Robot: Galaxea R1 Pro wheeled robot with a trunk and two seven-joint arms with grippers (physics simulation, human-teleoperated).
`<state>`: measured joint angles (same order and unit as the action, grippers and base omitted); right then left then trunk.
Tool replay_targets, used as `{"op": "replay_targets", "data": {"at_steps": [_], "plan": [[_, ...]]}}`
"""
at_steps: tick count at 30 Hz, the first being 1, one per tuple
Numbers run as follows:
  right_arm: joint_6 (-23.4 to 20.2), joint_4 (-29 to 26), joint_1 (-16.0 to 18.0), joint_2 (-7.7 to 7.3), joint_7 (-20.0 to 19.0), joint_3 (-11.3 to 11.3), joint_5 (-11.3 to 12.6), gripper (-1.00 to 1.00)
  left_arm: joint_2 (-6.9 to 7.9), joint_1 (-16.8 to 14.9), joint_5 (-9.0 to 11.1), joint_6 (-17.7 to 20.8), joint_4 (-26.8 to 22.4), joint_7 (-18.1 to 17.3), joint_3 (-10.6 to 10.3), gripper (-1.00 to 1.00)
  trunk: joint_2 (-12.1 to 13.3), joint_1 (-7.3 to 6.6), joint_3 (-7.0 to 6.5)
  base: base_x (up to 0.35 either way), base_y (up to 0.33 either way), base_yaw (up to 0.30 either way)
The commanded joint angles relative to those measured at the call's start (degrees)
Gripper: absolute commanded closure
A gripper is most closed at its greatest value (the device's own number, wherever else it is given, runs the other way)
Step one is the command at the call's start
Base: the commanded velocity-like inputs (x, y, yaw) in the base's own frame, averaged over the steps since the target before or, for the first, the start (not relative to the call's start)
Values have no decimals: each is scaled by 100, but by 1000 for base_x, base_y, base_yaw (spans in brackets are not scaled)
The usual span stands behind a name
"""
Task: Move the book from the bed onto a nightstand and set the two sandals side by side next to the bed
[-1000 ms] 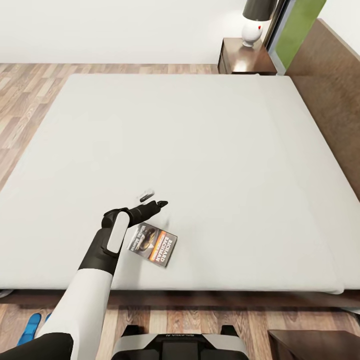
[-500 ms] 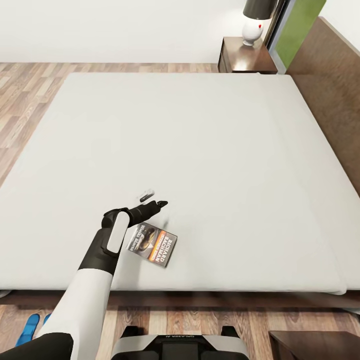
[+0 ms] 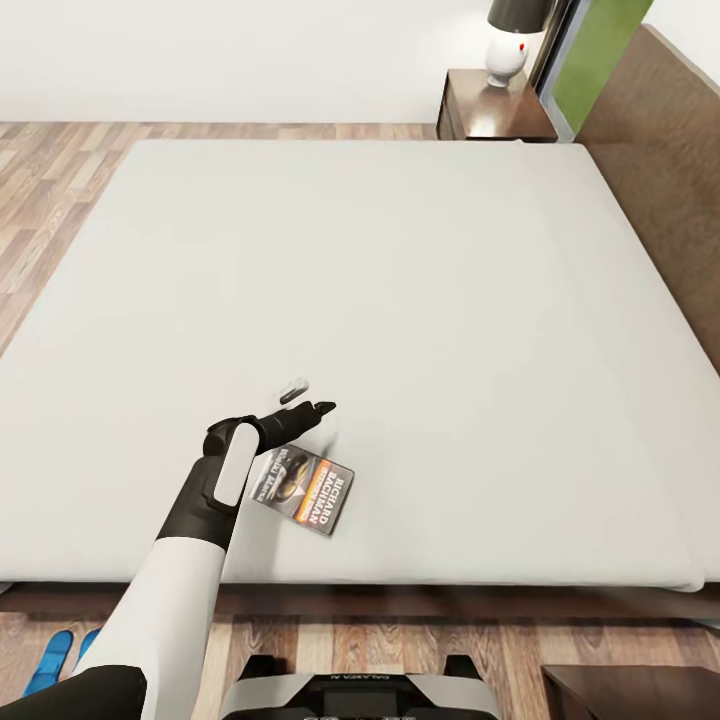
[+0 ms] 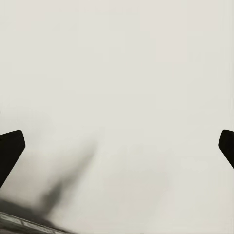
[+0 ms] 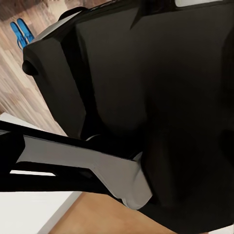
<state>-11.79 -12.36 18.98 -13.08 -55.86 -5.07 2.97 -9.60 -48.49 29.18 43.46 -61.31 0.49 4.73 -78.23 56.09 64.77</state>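
The book [image 3: 303, 490] lies flat on the bed's light mattress [image 3: 400, 300], close to its near edge, with the orange band showing. My left gripper [image 3: 308, 398] hovers just beyond the book's far side, open, with nothing between its fingers. In the left wrist view the two dark fingertips [image 4: 9, 151] stand wide apart over bare mattress. A nightstand [image 3: 495, 115] stands at the far corner beside the headboard. The blue sandals [image 3: 45, 660] lie on the floor at the near left of the bed, and the sandals [image 5: 19, 30] also appear in the right wrist view beyond my dark trunk.
A white lamp [image 3: 508, 45] with a dark shade stands on the far nightstand. The brown headboard [image 3: 680, 160] runs along the right. A second dark wooden top [image 3: 635, 690] shows at the near right corner. Wood floor surrounds the bed.
The whole head view has shifted slightly, so the camera moved. The left arm, its open gripper and the book keep their places.
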Motion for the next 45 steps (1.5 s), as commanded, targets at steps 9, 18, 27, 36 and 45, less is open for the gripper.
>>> {"op": "replay_targets", "data": {"at_steps": [9, 18, 27, 36, 45], "plan": [[-60, 1, 1, 3, -21, -20, 28, -100, -6, -3, 26, 34, -3, 6, 19, -100, -164, 88, 75, 0, 0, 0], [-60, 1, 1, 2, -21, -20, 28, -100, -6, -3, 26, 33, -12, 8, 19, -100, -444, 242, 201, 0, 0, 0], [-60, 2, 1, 3, -20, -20, 28, -100, -6, -3, 26, 32, -5, 10, 19, -100, -525, 286, 237, 0, 0, 0], [-60, 0, 1, 1, -21, -20, 28, -100, -6, -3, 26, 31, -12, 13, 19, -100, -725, 396, 326, 0, 0, 0], [-60, 2, 1, 0, -21, -20, 29, -100, -6, -3, 26, 31, -9, 6, 19, -100, -725, 396, 326, 0, 0, 0]]}}
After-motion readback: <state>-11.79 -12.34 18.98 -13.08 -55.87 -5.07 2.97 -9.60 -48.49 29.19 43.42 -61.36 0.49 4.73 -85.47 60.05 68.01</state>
